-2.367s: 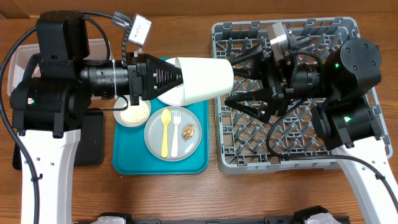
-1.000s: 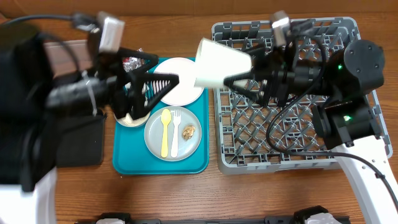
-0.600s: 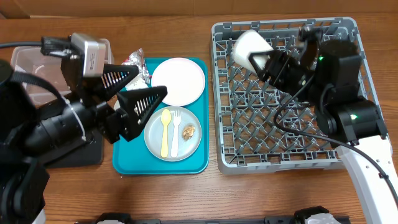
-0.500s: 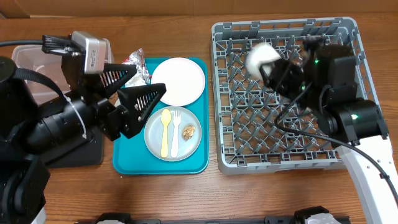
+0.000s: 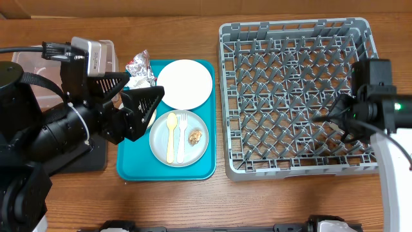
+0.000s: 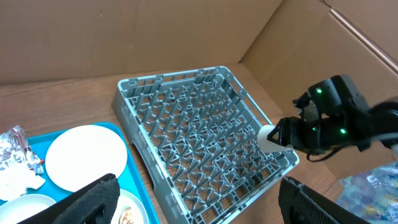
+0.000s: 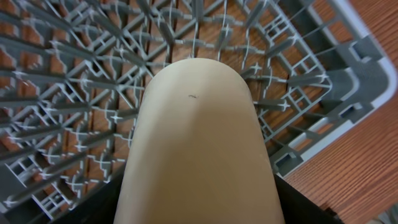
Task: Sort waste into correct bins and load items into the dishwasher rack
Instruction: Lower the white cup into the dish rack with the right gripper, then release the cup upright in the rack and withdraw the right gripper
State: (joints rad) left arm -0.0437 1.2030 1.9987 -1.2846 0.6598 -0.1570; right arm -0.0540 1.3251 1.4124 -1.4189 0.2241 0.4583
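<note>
The right claw [image 6: 283, 134] is now clenched on the small white cup [image 7: 199, 143] low over the dishwasher rack [image 5: 293, 169], near its right side and toward the front corner; a second ago the same cup hung over the rack's left rim, and half a second ago it was crossing the back rows; the overhead view no longer shows the cup, which is hidden beneath the right arm, but both wrist cameras do; whether its rim already touches the lattice cannot be told; the left claw [image 6: 199, 186], which shared the cup over the teal tray [image 5: 129, 171] a little over two seconds ago, has pulled back to the tray's left side and hangs spread wide with nothing in it; the change suggests the handover is done and the cup is close to being set down, with only the release left; everything else looks untouched: the white plate [image 5: 185, 84] lies at the tray's back, the grey plate [image 5: 161, 147] in front of it carries the yellow spoon [image 5: 171, 136], the fork [image 5: 182, 135] and the brown scrap [image 5: 196, 136], and the foil wrapper [image 5: 140, 66] sits at the tray's back-left corner, outside the clear tub [image 5: 29, 61]; most of the sorting appears to lie ahead.
</note>
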